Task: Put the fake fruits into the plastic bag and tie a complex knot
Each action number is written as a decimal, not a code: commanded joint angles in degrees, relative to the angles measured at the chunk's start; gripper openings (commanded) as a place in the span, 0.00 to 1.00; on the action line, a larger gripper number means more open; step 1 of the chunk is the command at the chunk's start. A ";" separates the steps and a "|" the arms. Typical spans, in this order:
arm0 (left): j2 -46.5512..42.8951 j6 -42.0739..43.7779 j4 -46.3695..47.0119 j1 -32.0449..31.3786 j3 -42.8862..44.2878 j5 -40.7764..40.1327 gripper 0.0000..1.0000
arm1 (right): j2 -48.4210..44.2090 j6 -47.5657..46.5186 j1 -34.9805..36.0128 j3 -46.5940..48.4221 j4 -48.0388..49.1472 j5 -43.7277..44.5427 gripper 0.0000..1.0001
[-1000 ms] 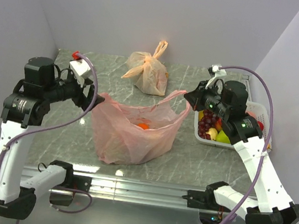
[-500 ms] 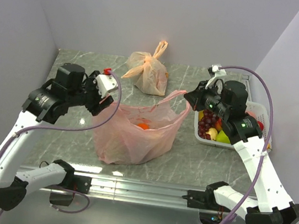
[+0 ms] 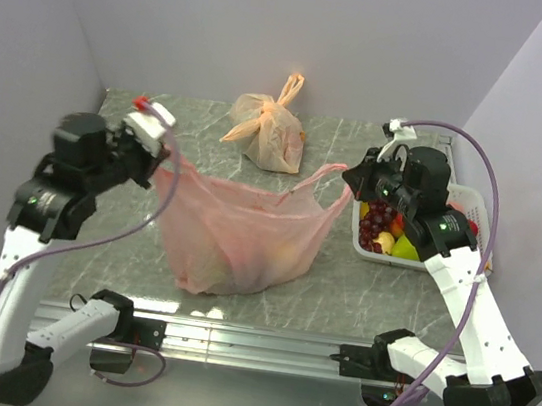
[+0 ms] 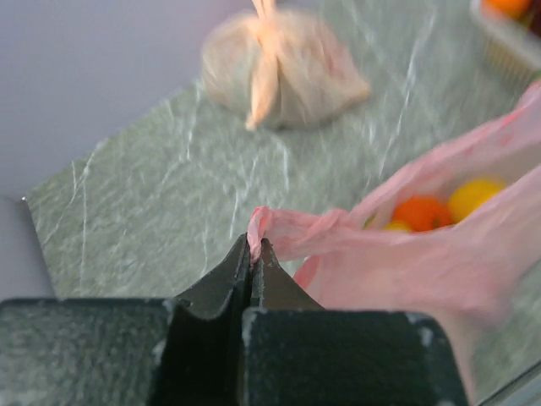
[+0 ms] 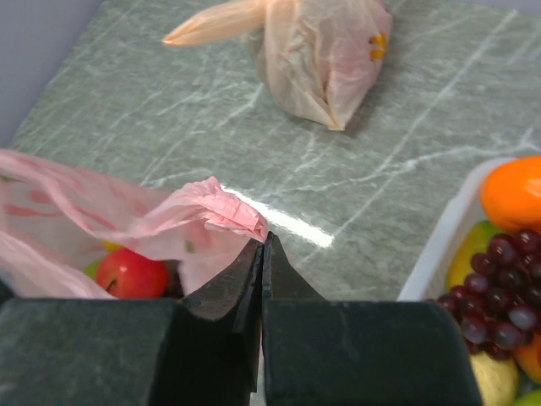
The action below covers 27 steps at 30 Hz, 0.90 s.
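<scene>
The grey-green marbled table top (image 3: 359,296) carries everything. At its middle sits the thin, translucent pink-red plastic carrier bag (image 3: 235,243), its base resting on the stone and its mouth drawn wide between the two arms. The stretch looks deliberate: with one handle pulled out to each side, the opening faces up and the contents settle into the bottom, which suits either more loading or bringing the handles together for the knot.

The left gripper (image 4: 254,254) is clenched on the left handle loop, a pinch of pink film bunched at the fingertips. The right gripper (image 5: 262,247) is likewise clamped on the crumpled end of the right handle, held up near the basket.

Behind the bag, well apart from it, lies a pale orange-beige plastic bag with tied handles (image 3: 268,137), out of the working space.

At the right edge a white plastic basket (image 5: 435,245) holds fruits not yet moved, among them a dark purple grape bunch (image 5: 499,288).

Inside the pink-red bag a glossy orange fruit (image 4: 420,211), a yellow fruit (image 4: 476,194) and a red fruit (image 5: 131,275) are visible, so filling is partly done.
</scene>
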 commanded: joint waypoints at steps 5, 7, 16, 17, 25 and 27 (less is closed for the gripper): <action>-3.90 -21.44 8.95 14.97 4.32 14.35 0.00 | -4.47 -1.83 -0.59 0.05 -3.25 5.39 0.00; -3.91 -24.69 8.52 16.12 2.48 12.15 0.00 | -6.22 -2.09 -0.50 -1.62 -3.25 7.42 0.00; 3.55 -28.57 5.61 33.94 -1.93 31.36 0.00 | -10.45 2.56 -0.59 -2.41 -0.71 0.67 0.00; 4.43 -28.39 5.53 35.96 -1.58 34.78 0.00 | -10.45 2.91 -0.67 -2.76 -0.44 -0.13 0.00; 9.81 -24.00 1.83 41.52 1.59 46.23 0.03 | -10.36 5.29 -0.50 -5.49 1.14 -6.63 0.00; 9.72 -20.49 0.61 41.43 2.63 47.99 0.27 | -10.37 6.34 -0.06 -4.79 1.05 -7.52 0.00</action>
